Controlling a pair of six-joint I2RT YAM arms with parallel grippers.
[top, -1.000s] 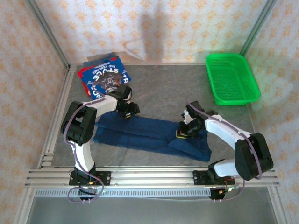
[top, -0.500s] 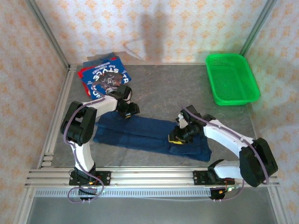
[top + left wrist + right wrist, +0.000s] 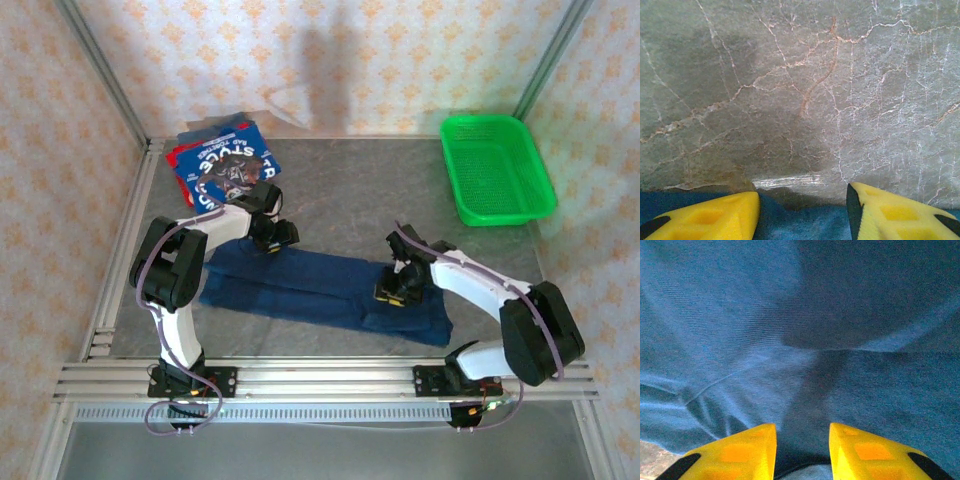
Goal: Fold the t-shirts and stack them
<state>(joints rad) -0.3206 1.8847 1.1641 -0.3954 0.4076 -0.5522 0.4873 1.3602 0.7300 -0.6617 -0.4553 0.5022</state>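
Left gripper (image 3: 802, 200) sits half open over the navy shirt's (image 3: 300, 285) edge, nothing clamped. Right gripper (image 3: 802, 434), jaws slightly parted, hangs close over the cloth.

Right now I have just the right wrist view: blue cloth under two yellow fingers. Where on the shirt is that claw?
Observer: The right claw is over the right end of the navy t-shirt, folded into a long strip across the table.
Operator: And the other arm?
Observer: The left claw is open at the strip's far edge, near its left end.
Operator: Anything stacked?
Observer: Folded blue and red t-shirts lie in the far left corner.
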